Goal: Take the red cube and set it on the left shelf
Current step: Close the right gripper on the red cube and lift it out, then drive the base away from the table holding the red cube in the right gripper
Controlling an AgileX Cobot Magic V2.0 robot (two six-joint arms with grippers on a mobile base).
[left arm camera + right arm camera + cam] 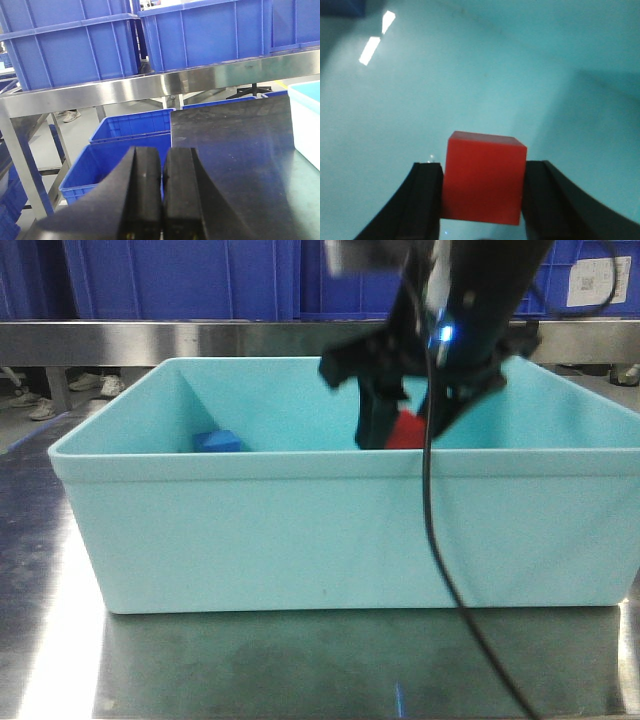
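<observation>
Steel table [300,670] carried a teal bin [200,530]; R gripper [484,200] was down inside it, fingers clamped on red cube [485,175] (blue cube [217,441] sat nearby). L gripper [162,200] was pinched closed, empty, facing shelf [150,85] w/ blue crates [75,50].

Four walls of the turquoise tub [300,540] hem in the right gripper [405,430], clamped on the red cube [484,182]; the only way out is over the rim. A blue cube [217,441] lies toward the tub's back-left corner, well apart. Just behind the far wall runs the steel rail of the left shelf [200,340], with blue crates [180,280] above it. A black cable [432,540] hangs across the front wall. Bare tabletop [235,150] stretches left of the tub.
</observation>
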